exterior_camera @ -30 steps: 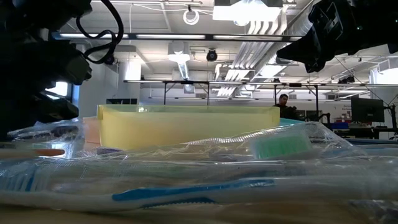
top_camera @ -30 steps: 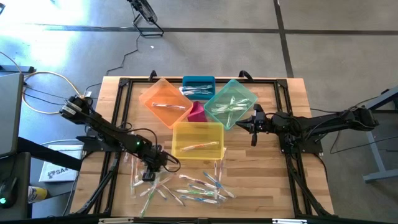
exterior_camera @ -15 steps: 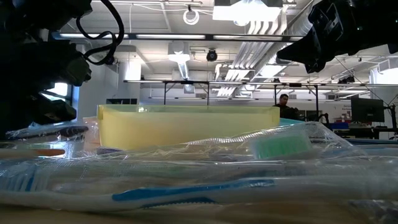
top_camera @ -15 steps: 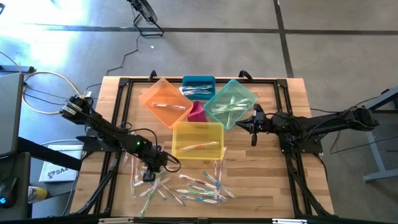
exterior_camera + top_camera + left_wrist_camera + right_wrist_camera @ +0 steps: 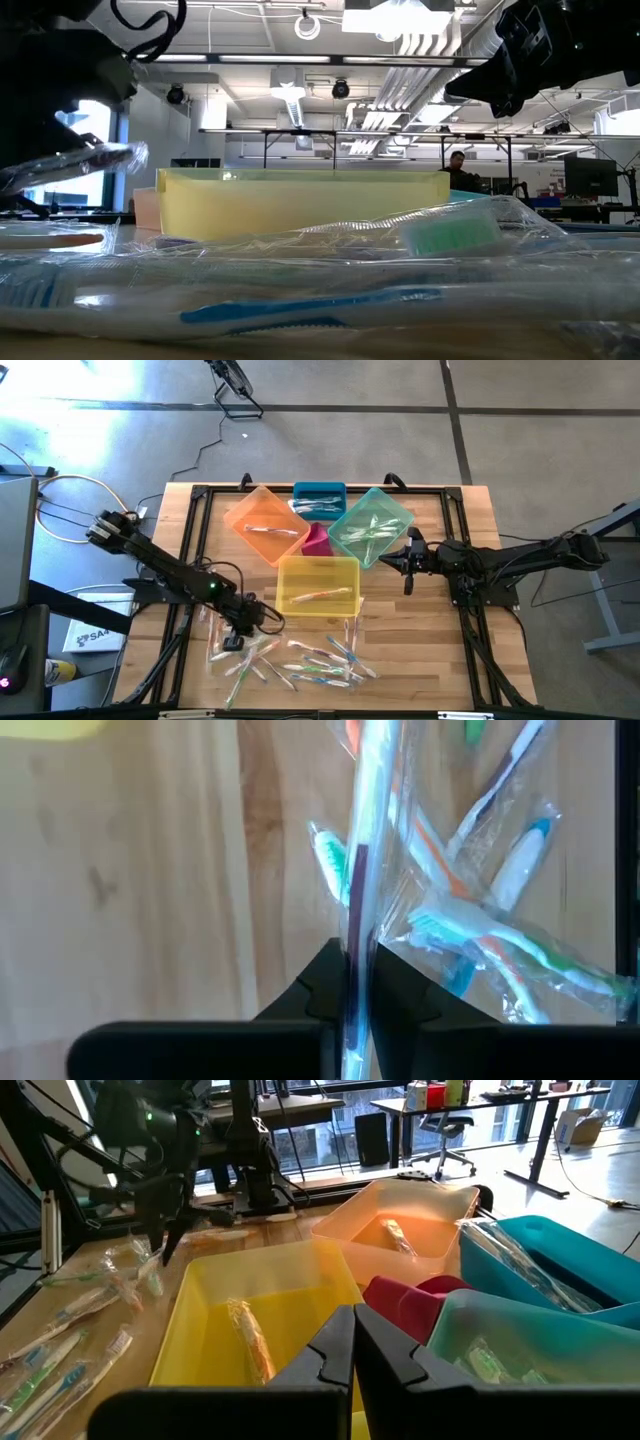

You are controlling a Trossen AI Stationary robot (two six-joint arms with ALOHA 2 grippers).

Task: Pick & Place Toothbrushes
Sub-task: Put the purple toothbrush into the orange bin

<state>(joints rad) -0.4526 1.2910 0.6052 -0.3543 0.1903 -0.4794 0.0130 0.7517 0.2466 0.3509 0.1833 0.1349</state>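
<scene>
Clear wrapper plastic is what the left pincer [image 5: 357, 982] is clamped on: its fingers [image 5: 322, 982] are pressed together around 1 wrapped toothbrush [image 5: 362, 840], which runs straight out ahead of them, clear of the wood. In the high view this pincer [image 5: 232, 641] sits over the near-left part of the table [image 5: 440, 660], at the left edge of the scattered toothbrushes [image 5: 318, 665], just in front of the yellow bin [image 5: 317, 585]. The step in hand looks like the lift and carry to a bin. To do it well I would raise it straight until the long free end clears the neighbouring wrappers, which overlap and could drag along, then move slowly, since the thin grip on slippery film may let the brush swing or slide. The accent colour of the held brush is hard to read, so the right bin cannot be told yet. The right pincer [image 5: 352, 1345] is closed on nothing and waits beside the green bin [image 5: 371, 526]. Against the frame 1 second back, the left arm has drawn back and left, and in the low view the wrapped brush [image 5: 85, 160] now hangs higher above the table.
</scene>
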